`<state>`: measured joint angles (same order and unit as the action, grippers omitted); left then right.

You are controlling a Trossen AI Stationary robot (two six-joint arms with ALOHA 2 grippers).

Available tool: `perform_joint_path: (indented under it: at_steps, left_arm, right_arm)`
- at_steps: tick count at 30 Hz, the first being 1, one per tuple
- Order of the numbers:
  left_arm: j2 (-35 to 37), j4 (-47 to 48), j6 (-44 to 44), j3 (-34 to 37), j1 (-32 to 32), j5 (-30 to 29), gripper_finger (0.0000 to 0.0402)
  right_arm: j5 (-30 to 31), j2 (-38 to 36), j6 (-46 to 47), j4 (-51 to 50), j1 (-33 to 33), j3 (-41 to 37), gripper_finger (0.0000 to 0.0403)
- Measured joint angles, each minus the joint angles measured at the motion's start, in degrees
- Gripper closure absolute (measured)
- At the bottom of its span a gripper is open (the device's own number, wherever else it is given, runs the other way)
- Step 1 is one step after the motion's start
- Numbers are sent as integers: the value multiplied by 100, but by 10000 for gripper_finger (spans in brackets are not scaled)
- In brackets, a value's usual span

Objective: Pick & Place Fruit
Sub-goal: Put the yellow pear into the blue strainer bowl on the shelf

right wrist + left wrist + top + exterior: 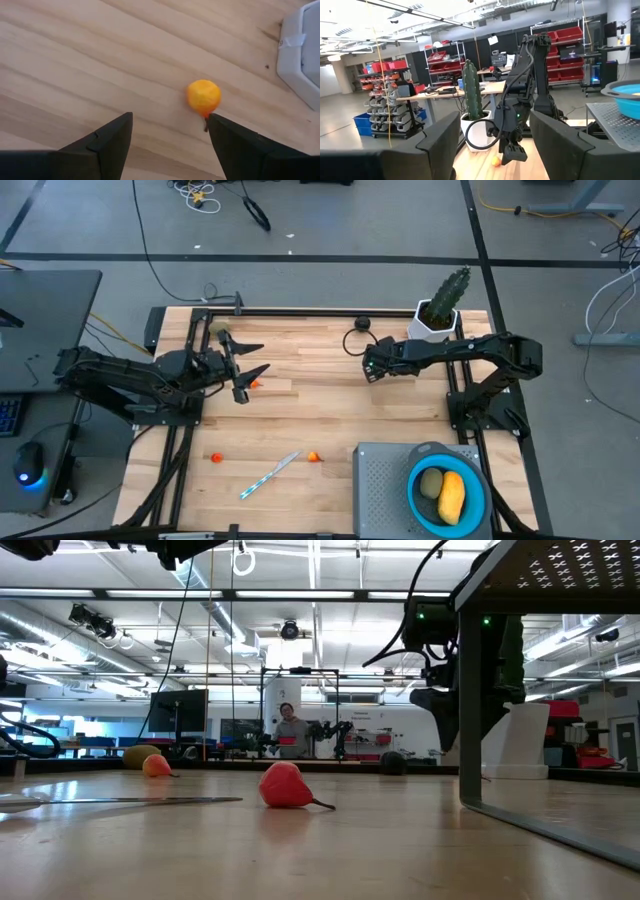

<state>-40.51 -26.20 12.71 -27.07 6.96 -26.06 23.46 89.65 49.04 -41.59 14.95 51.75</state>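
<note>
Nearest piece: I see a small orange-red fruit (203, 97) just ahead of the right gripper (170, 132), lying on bare wood, untouched, slightly off toward one finger.
Right gripper: I have it hanging over the far middle of the table (300, 395), jaws parted wide and empty.
Step in hand: I judge this the approach to a pick; nothing is held.
Next move: I expect I must centre the jaws over the piece, come down, close, then carry it to the blue bowl (415, 488).
Fruit placed: the yellow oblong piece (452, 497) and the olive-brown piece (431, 483) lie touching in the bowl.
Fruit outstanding: three more orange-red pieces lie loose, one near the table's front-left (216, 457), one near the front middle (314, 457), one beside the left gripper (256, 383); a black ball (363, 324) sits at the far edge.
Left gripper: (243, 370) over the table's left half, fingers spread wide, empty.
Other items: a white-and-blue stick (268, 475) lies between the two front pieces; a cactus (447, 298) stands at the far right corner.
Surface: pale wood planks; the bowl sits on a grey perforated stand (380, 480).
Room: open workshop with shelving and red bins; a person (291, 730) stands far off.
</note>
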Motion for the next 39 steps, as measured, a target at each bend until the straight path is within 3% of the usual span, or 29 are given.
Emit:
perform_joint_path:
  at_steps: [7, 20, 28, 39]
  left_arm:
    - [0, 9, 12, -2, 0, 0, 154]
    - [0, -15, 47, -2, 0, -2, 154]
    - [0, -20, 149, -2, 0, -4, 154]
    - [0, -24, 252, -2, 0, -4, 154]
  right_arm:
    - [-99, 2, -115, 600, 72, -414, 135]
    - [1, 2, -157, 673, 145, -531, 135]
    - [-2, 2, -186, 1373, 304, -1163, 135]
    - [240, 0, -422, 1768, 417, -1268, 135]
